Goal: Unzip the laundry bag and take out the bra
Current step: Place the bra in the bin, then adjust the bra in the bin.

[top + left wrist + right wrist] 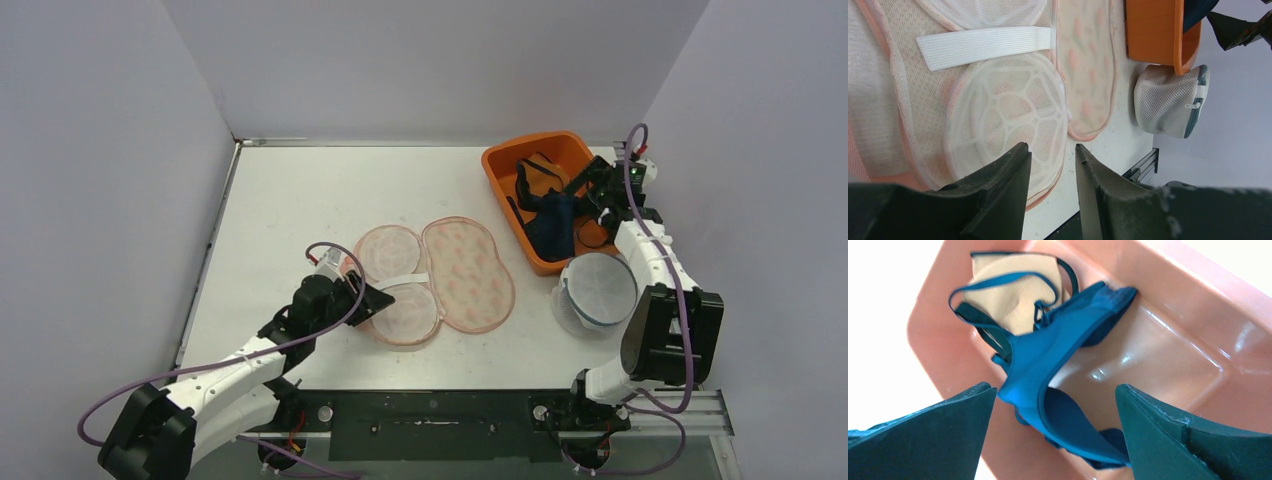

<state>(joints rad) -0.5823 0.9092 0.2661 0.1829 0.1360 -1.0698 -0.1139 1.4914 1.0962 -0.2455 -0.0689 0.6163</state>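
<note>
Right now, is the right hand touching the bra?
Cannot tell. Right wrist view: the right hand stands open over the bra in the orange bin; fabric passes behind one of its fingers.

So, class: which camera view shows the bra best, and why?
Right wrist: the bra fills the frame, cups and straps clear. The top view shows it small, lying inside the orange bin. The left wrist catches only a dark sliver.
</note>
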